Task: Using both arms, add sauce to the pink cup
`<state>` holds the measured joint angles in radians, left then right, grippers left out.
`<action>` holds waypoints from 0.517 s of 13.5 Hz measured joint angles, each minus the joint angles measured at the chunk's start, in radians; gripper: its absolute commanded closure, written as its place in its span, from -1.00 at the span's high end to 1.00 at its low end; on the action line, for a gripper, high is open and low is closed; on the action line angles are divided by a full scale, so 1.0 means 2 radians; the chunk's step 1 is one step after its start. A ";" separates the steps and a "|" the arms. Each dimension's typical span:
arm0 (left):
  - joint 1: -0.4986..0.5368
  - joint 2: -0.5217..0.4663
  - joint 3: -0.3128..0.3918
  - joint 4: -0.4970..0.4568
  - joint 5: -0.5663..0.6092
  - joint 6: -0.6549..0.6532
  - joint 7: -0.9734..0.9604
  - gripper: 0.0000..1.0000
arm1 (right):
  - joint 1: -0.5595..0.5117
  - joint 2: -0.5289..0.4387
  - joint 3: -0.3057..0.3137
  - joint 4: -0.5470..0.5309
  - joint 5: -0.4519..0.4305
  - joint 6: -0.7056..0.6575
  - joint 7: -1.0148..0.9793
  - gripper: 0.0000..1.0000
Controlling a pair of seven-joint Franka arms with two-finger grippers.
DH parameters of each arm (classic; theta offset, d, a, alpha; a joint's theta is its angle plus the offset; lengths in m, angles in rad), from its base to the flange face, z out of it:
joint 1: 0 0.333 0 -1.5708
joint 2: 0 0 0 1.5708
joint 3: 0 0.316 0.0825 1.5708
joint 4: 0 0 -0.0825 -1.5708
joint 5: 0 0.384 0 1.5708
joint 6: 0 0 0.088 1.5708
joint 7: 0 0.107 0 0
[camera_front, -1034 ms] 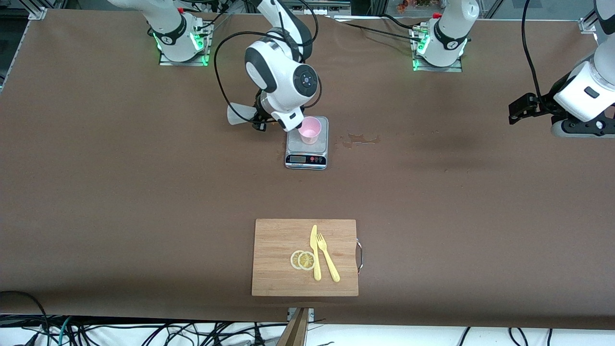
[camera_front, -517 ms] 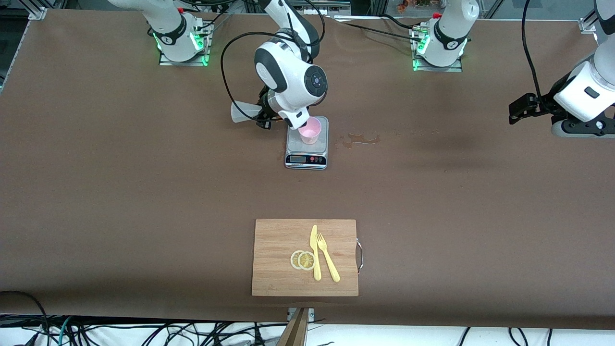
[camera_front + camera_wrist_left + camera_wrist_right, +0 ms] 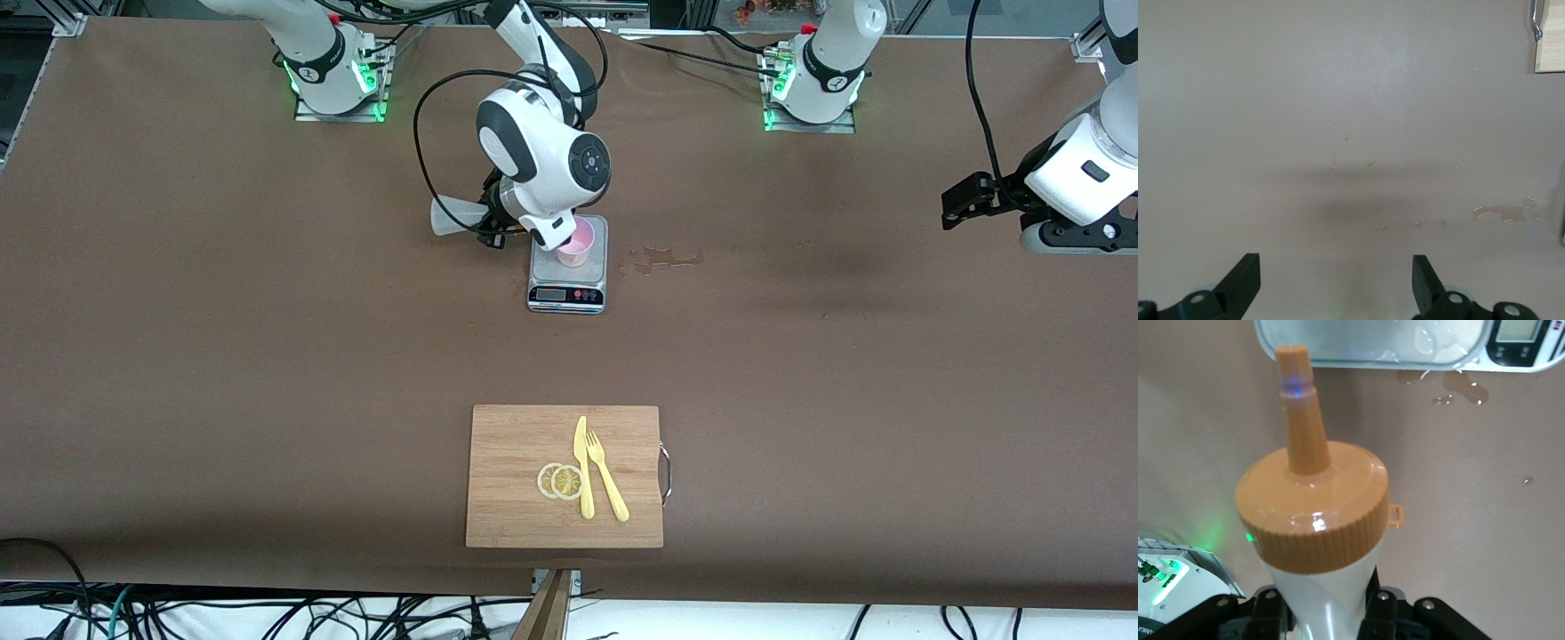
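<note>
The pink cup [image 3: 579,250] stands on a grey kitchen scale [image 3: 567,290], its rim partly covered by the right arm's wrist. My right gripper [image 3: 491,228] is shut on the sauce bottle [image 3: 454,216], which it holds tilted in the air near the scale. In the right wrist view the fingers [image 3: 1265,613] of this gripper [image 3: 1323,608] squeeze the whitish bottle [image 3: 1328,593]. Its orange nozzle cap [image 3: 1310,510] points at the scale's wet platform [image 3: 1371,347]. My left gripper [image 3: 958,203] waits open in the air over the left arm's end of the table, with nothing between its fingers [image 3: 1238,280].
A wet spill [image 3: 667,258] marks the table beside the scale, toward the left arm's end. Nearer the front camera lies a wooden cutting board [image 3: 516,498] with a yellow knife [image 3: 582,471], a yellow fork [image 3: 606,480] and lemon slices [image 3: 560,481].
The right arm has shifted toward the cup with the bottle in its grip, and its wrist now covers more of the cup's rim. The left arm has not moved.
</note>
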<state>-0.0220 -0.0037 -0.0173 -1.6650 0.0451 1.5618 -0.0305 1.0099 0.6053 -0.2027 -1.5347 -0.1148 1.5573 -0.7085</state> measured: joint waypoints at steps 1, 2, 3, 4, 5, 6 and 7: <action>0.000 0.000 0.000 0.000 0.000 0.000 0.000 1.00 | -0.003 0.008 0.000 0.010 0.000 -0.004 0.000 -0.64; 0.000 0.000 0.000 0.000 0.000 -0.001 0.000 1.00 | -0.006 0.016 0.000 0.022 0.000 -0.009 0.000 -0.64; 0.000 0.000 0.000 0.000 0.000 -0.001 0.000 1.00 | -0.007 0.024 0.000 0.032 0.000 -0.012 0.000 -0.64; 0.000 0.000 0.000 0.000 0.000 -0.001 0.000 1.00 | -0.007 0.030 0.000 0.039 0.000 -0.013 0.000 -0.64; 0.000 0.000 0.000 0.000 0.000 -0.001 0.000 1.00 | -0.007 0.034 0.000 0.043 0.000 -0.015 0.000 -0.64; 0.000 0.000 0.000 0.000 0.000 -0.001 0.000 1.00 | -0.007 0.035 0.000 0.045 0.000 -0.016 0.000 -0.65; 0.000 0.000 0.000 0.000 0.000 -0.001 0.000 1.00 | -0.007 0.035 0.000 0.046 0.000 -0.018 0.000 -0.65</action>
<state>-0.0219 -0.0036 -0.0169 -1.6650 0.0451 1.5594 -0.0305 0.9960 0.6759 -0.2029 -1.4436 -0.1147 1.5206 -0.7085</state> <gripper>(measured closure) 0.000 0.612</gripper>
